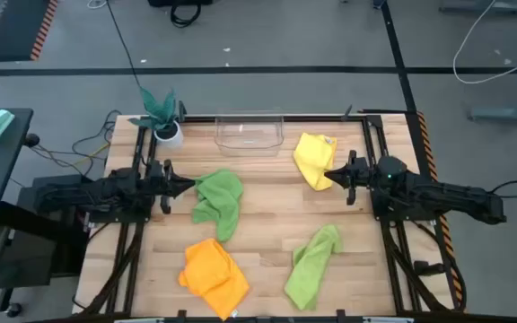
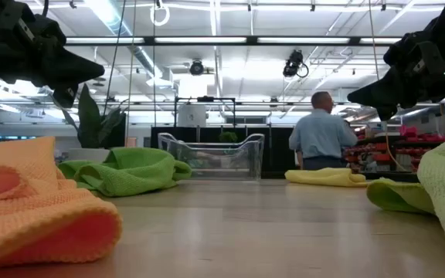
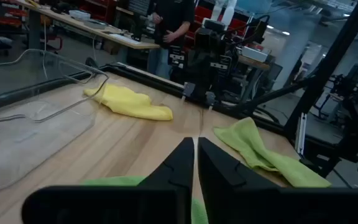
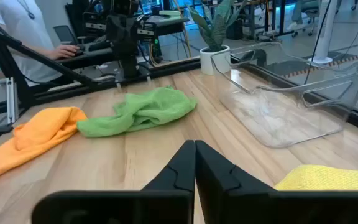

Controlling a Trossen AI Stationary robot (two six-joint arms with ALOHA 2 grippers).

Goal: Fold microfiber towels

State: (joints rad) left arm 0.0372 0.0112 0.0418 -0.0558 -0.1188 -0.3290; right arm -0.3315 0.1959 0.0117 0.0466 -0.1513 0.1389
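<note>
Four crumpled microfiber towels lie on the wooden table: a yellow one (image 1: 314,159) at the far right, a lime green one (image 1: 218,201) left of centre, an orange one (image 1: 214,274) at the near left, and a second lime green one (image 1: 312,266) at the near right. My left gripper (image 1: 189,187) hovers shut above the table, at the left edge of the first green towel (image 3: 114,181). My right gripper (image 1: 328,172) hovers shut at the right edge of the yellow towel (image 4: 328,178). In the low view both grippers (image 2: 91,71) (image 2: 361,94) hang well above the table.
A clear plastic bin (image 1: 249,133) stands at the far centre. A teal leafy plant in a white pot (image 1: 164,117) stands at the far left. Black rails (image 1: 373,170) run along both table sides. A person (image 2: 321,133) stands in the room behind.
</note>
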